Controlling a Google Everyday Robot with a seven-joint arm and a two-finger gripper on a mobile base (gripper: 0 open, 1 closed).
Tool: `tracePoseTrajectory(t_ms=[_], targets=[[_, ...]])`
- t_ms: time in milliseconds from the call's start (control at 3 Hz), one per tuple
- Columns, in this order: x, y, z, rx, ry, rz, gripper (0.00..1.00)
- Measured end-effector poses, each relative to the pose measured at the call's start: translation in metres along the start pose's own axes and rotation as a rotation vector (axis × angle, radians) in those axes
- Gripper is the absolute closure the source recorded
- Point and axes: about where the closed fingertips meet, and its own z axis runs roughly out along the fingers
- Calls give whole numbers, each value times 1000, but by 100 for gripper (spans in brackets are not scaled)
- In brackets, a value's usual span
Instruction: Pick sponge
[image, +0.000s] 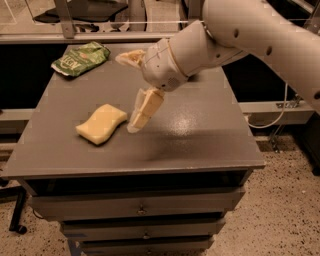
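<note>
The sponge (101, 123) is a pale yellow foam block with wavy sides. It lies flat on the left half of the dark grey cabinet top (200, 130). My gripper (127, 93) hangs from the white arm just right of and above the sponge. It is open and empty, with its cream padded fingers spread wide. The lower finger (144, 111) points down, and its tip is close to the sponge's right end. The upper finger (131, 57) points left, farther back.
A green crinkly snack bag (80, 58) lies at the back left corner of the cabinet top. The big white arm (250, 35) spans the back right. Drawers (140, 207) sit below the front edge. A speckled floor lies around the cabinet.
</note>
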Motion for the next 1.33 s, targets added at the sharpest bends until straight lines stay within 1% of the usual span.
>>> tracePoseTrajectory(t_ms=[333,667,1000,1333], targets=[[-6,-7,43,-48,-53,-22,0],[-9,-9,78,-84,-66,-19,0],[-8,-6,101,-118,-49,0,0],[-3,-5,106,-144,-10,7,0]])
